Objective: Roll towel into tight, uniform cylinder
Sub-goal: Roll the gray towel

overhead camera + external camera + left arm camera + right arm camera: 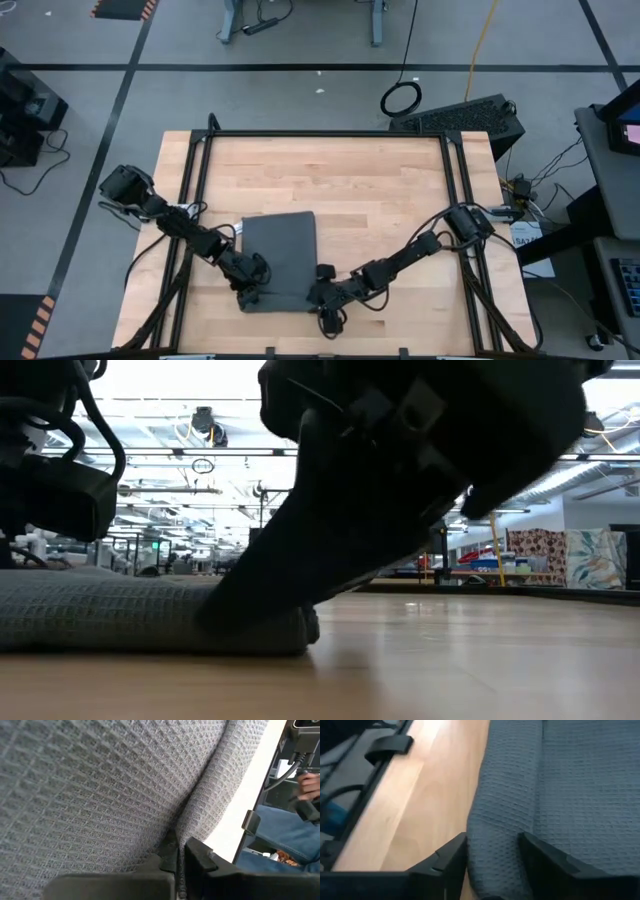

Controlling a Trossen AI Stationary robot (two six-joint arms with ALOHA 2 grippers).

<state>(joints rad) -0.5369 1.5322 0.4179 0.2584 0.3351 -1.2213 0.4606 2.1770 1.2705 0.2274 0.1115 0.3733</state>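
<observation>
so: no readable writing; both tools (250, 296) (322, 300) at towel (285, 245) edge.

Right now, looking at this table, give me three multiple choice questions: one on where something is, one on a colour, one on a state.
1. Where does the towel lie on the table?
A. far edge
B. near edge, between both arms
C. right corner

2. What colour is the towel?
A. white
B. red
C. dark grey

3. How is the left end effector?
A. shut on the towel's edge
B. wide open above it
C. away from it

Answers: 1 B, the high view shows it between the arms. 2 C, grey weave in both wrist views. 3 A, the left wrist view shows cloth pinched. The right end effector straddles the other edge.
</observation>
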